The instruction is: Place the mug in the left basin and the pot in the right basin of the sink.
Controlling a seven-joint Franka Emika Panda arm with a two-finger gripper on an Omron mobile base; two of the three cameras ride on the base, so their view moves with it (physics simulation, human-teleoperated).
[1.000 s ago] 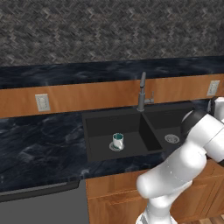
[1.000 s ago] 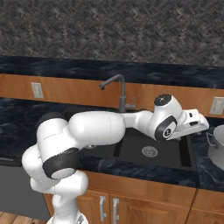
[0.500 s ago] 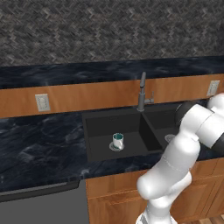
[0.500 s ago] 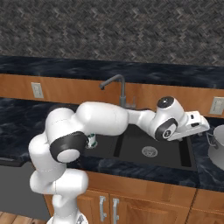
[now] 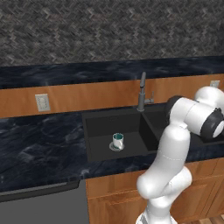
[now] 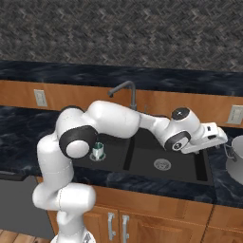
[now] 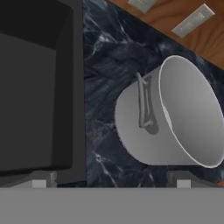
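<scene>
From the left base view, the mug [image 5: 117, 141] stands upright in the left basin [image 5: 114, 131] of the black sink [image 5: 92, 151], right over the drain, teal inside showing. The grey faucet [image 5: 142, 91] rises behind the divider. The white arm [image 5: 175, 148] bends up from the lower right and crosses in front of the right basin [image 5: 154, 123], hiding most of it. A wall outlet [image 5: 42, 102] sits on the wooden backsplash to the left, above the dark marble counter [image 5: 39, 144].

Over to the right base view: the arm stretches across the sink, and the gripper [image 6: 219, 138] is out over the right basin's [image 6: 166, 159] far edge, pointing toward the grey pot [image 6: 235, 159], which stands on the counter just right of the sink, outside it. The steel drain [image 6: 162, 164] lies bare below the arm. The mug [image 6: 98, 150] peeks out beside the elbow, down in the left basin [image 6: 114, 152].

Now the hand view: the pot [image 7: 170, 116] is dead ahead on the marble, its side handle [image 7: 142, 103] facing the camera, pale inside open to view. The two fingertips [image 7: 41, 180] stand wide apart at the bottom, one on each side, gripping nothing and short of the pot. The sink's dark rim [image 7: 76, 87] runs along the left.
</scene>
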